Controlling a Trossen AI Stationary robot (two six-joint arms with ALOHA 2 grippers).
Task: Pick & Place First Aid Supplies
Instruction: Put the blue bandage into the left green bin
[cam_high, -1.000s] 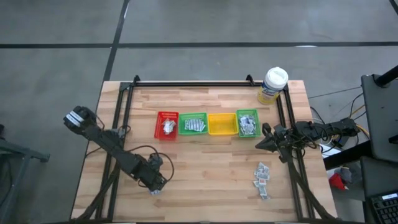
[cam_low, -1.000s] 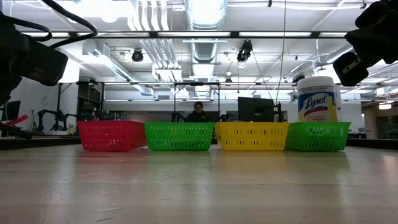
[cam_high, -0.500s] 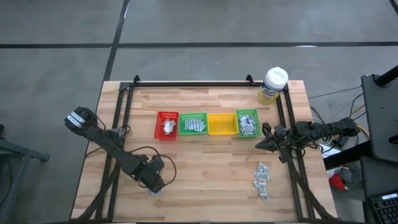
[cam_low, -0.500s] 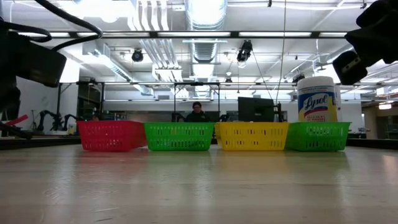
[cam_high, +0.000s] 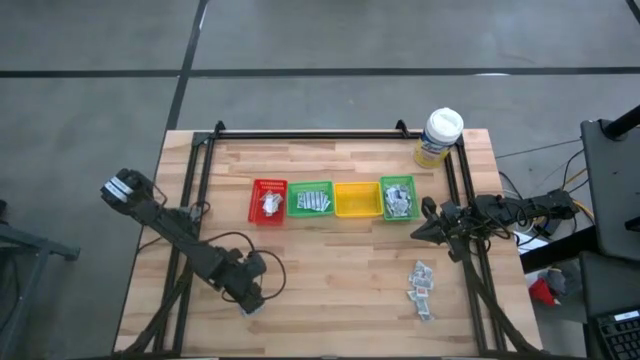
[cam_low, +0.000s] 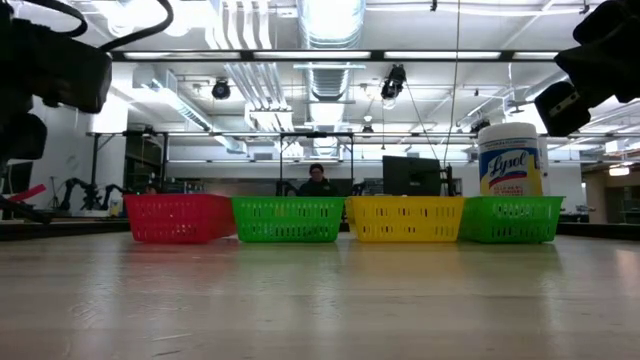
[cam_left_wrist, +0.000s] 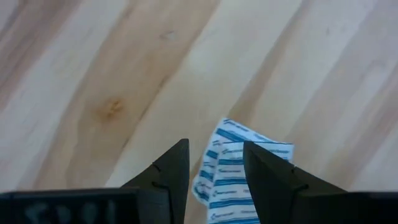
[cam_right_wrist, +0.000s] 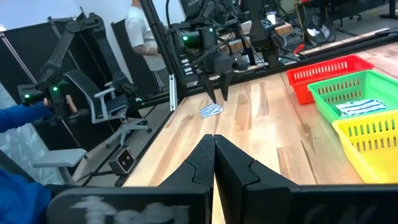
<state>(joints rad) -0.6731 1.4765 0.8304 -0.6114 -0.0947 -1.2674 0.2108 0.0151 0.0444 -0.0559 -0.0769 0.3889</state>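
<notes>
Two or three white-blue sachets (cam_left_wrist: 225, 163) of the first aid supplies lie flat on the wood near the table's near left corner (cam_high: 249, 309). My left gripper (cam_left_wrist: 214, 167) hangs just above them, pointing steeply down and open, its right finger across the sachets as its wrist view shows them. The right wrist view shows it (cam_right_wrist: 217, 93) clear of the sachets (cam_right_wrist: 210, 110). My right gripper (cam_right_wrist: 214, 146) waits shut and level at the table's right side (cam_high: 425, 232).
Red (cam_high: 268, 200), green (cam_high: 311, 200), yellow (cam_high: 357, 199) and green (cam_high: 398, 198) bins stand in a row mid-table, three holding sachets. A loose pile of supplies (cam_high: 422, 288) lies near right. A wipes tub (cam_high: 440, 137) stands far right. People show beyond the table.
My left gripper has rolled about its own pointing line while staying over the white-blue sachets near the near left corner. The sachets lie where they were. Its fingers have kept the same gap.
</notes>
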